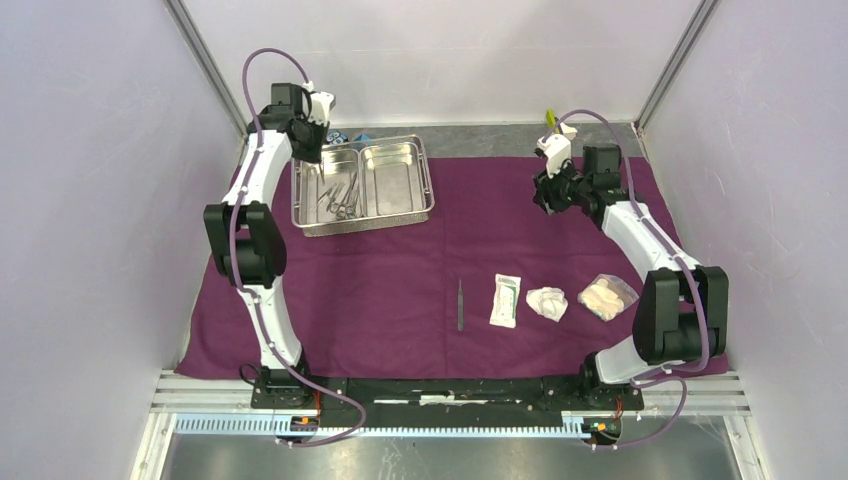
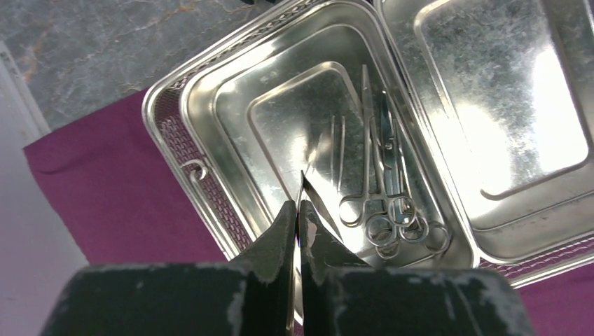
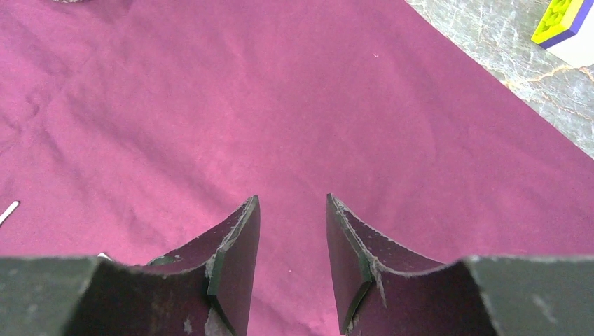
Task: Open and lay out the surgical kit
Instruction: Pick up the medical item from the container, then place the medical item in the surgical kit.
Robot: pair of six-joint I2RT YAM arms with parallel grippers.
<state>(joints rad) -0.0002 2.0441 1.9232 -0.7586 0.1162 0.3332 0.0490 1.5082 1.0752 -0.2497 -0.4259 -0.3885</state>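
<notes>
The steel tray [image 1: 365,226] stands on the purple cloth [image 1: 400,270] at the back left. Ring-handled forceps [image 2: 382,182] lie in its left compartment, and the right one is bare. My left gripper [image 2: 299,204] hangs over that left compartment near the tray rim [image 2: 168,91], shut on thin metal tweezers [image 2: 303,187] whose tip pokes out past the fingertips. My right gripper [image 3: 293,231] is open above bare cloth [image 3: 280,105], right of the tray, holding nothing. Near the front lie a slim metal instrument [image 1: 460,305], a white packet [image 1: 505,300], a gauze wad [image 1: 547,302] and bagged gauze [image 1: 607,297].
Behind the tray sit a small blue block [image 1: 362,137] and a black-and-blue object [image 1: 335,135] on the grey tabletop. A yellow and purple block [image 3: 564,17] lies off the cloth at the back right. White walls close in both sides.
</notes>
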